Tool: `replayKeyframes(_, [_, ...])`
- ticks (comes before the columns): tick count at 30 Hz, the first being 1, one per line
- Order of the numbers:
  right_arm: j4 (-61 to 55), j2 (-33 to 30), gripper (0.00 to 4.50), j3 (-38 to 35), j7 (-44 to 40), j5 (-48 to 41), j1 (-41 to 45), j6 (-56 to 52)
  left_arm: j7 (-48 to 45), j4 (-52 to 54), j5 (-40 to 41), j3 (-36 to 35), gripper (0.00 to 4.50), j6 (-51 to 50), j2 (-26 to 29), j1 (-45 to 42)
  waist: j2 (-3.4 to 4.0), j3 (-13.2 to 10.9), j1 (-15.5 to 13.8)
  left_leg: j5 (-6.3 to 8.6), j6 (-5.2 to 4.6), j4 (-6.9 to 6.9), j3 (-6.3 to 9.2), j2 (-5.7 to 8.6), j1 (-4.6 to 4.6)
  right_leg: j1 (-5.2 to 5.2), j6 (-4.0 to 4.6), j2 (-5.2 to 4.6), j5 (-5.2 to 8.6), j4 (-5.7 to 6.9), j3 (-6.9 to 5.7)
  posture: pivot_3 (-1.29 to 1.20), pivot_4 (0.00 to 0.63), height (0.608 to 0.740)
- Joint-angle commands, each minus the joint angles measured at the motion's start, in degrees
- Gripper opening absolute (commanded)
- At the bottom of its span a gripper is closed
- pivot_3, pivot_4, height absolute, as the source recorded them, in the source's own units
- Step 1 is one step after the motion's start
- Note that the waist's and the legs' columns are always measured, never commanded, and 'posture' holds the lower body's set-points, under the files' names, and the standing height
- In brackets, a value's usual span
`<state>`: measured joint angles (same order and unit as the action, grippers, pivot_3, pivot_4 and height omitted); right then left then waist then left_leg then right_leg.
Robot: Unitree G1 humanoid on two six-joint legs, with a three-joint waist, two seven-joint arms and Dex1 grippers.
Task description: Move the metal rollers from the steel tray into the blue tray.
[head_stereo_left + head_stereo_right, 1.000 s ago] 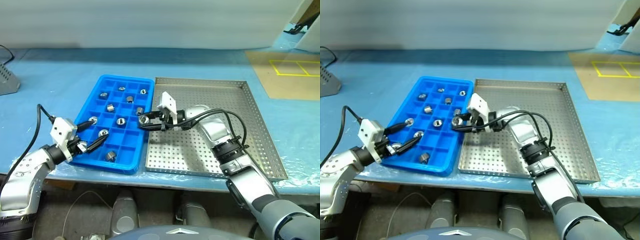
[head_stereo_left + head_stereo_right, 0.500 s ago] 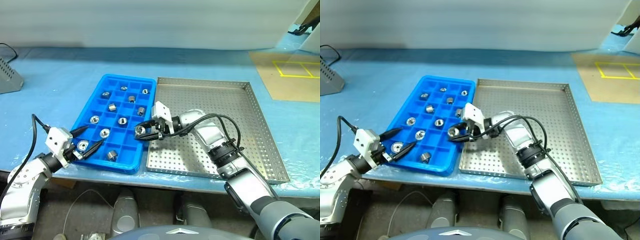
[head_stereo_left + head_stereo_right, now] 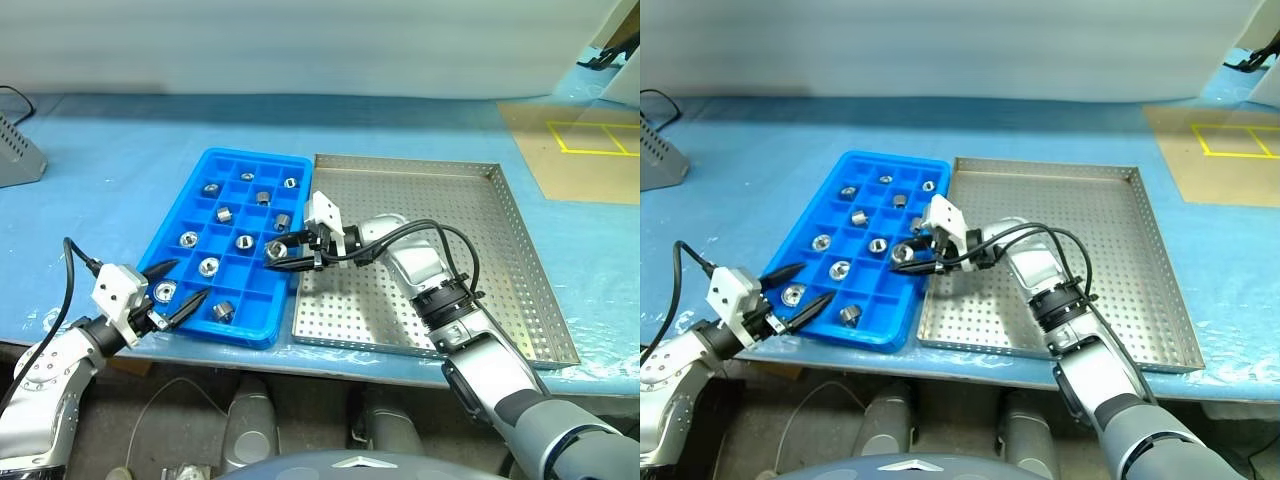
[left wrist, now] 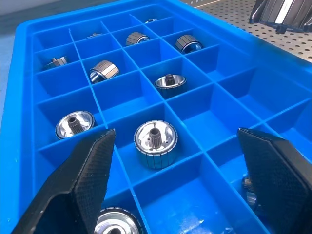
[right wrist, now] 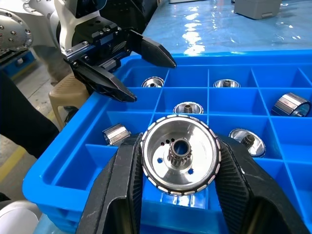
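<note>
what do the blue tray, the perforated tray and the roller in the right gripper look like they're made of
Blue tray: likely moulded plastic, glossy, uniform colour.
Steel tray: sheet metal, dull silver, punched holes.
Roller in the right gripper: polished metal, mirror-bright face, ribbed rim.

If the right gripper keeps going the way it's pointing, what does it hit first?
Probably the left gripper, open over the near end of the blue tray. The right gripper, shut on a metal roller, points that way above the compartments, though depth is hard to judge.
</note>
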<state>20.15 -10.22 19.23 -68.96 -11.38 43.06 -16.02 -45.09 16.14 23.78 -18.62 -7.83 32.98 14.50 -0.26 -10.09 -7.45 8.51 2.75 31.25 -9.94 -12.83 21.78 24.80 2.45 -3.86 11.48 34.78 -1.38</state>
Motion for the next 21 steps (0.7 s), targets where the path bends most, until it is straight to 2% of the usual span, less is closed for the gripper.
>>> replayKeyframes(1, [0.17, 1.05, 1.64, -0.19, -1.26, -0.94, 2.14, 0.24, 2.37, 5.55, 1.62, -2.07, 4.24, -1.81, -0.23, 2.05, 0.0, 0.0, -0.02, 0.0, 0.0, 0.0, 0.0, -0.01, 0.0, 0.0, 0.01, 0.0, 0.0, 0.0, 0.0, 0.32, 0.15, 0.74])
replayKeyframes(9, [3.07, 2.09, 1.64, 0.67, -2.49, 0.2, 2.99, 1.62, 5.85, 11.26, 2.97, -3.47, 4.24, -5.37, -0.5, 5.03, -0.01, 0.0, -1.18, 0.0, 0.0, -0.02, 0.01, -0.01, 0.0, 0.02, -0.05, 0.0, 0.05, 0.01, -0.01, 0.36, 0.15, 0.74])
replayKeyframes(19, [5.24, 3.2, 1.64, 0.74, -4.32, 0.53, 3.95, 1.59, 5.22, 7.66, 1.7, -4.06, 4.24, -1.61, -1.52, 6.35, -0.01, 0.0, -1.51, 0.0, 0.0, -0.02, 0.03, -0.01, 0.01, 0.02, -0.13, 0.0, 0.1, 0.01, -0.01, 0.38, 0.15, 0.74])
replayKeyframes(21, [5.2, 3.28, 2.39, 0.63, -4.35, 0.6, 3.93, 1.59, 5.13, 7.08, 1.58, -3.85, 4.24, -1.04, -1.61, 6.19, -0.01, 0.0, -1.51, 0.0, 0.0, -0.02, 0.04, -0.01, 0.01, 0.02, -0.13, 0.0, 0.1, 0.01, -0.01, 0.37, 0.15, 0.74])
